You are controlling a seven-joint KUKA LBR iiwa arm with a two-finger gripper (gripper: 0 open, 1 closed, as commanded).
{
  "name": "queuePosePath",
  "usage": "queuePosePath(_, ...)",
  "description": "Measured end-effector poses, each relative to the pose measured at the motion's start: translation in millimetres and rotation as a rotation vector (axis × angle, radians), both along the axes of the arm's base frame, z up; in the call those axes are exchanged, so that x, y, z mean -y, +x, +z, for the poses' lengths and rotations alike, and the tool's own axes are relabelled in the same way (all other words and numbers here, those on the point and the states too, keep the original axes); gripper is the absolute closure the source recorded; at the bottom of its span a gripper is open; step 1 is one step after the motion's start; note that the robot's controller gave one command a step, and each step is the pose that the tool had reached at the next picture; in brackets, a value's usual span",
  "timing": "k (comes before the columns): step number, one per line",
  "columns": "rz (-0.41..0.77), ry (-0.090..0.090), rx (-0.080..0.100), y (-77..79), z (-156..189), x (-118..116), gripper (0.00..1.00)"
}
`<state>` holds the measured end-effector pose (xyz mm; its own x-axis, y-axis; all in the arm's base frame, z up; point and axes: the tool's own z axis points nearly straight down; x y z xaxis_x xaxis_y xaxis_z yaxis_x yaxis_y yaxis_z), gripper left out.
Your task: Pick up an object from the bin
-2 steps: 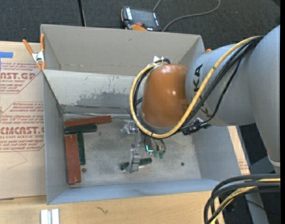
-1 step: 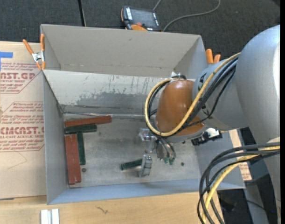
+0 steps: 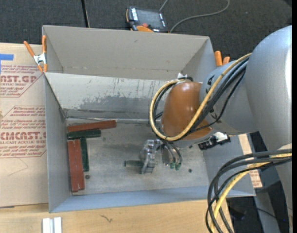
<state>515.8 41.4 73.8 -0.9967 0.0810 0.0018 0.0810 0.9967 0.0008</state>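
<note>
Gripper: down at the floor of the bin, near the middle, below the orange wrist cover.
Grip: released or clenched, impossible to tell from here.
Nearest thing: small dark piece, flat on the floor just left of the gripper, its right end at or against the tip; whether inside the grip, unclear.
Further out: red-brown bars and dark green bars, laid in an L by the left wall, well apart from the gripper.
Risk, miss: probably off-centre on the dark piece, so likely to nudge it toward the left wall instead of catching it.
Risk, slip: thin and low on the metal floor, so little to bite on; easily dropped on lifting.
Risk, scrape: tip very near the floor; pressing lower likely to jam.
</note>
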Motion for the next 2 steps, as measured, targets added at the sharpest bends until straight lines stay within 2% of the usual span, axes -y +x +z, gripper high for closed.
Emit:
queuePosePath(1, 0.208, 0.0, 0.005, -5.1, -2.5, -69.7, 1.0)
queuePosePath(2, 0.228, -0.001, 0.012, 3.8, 167.9, -47.1, 1.0)
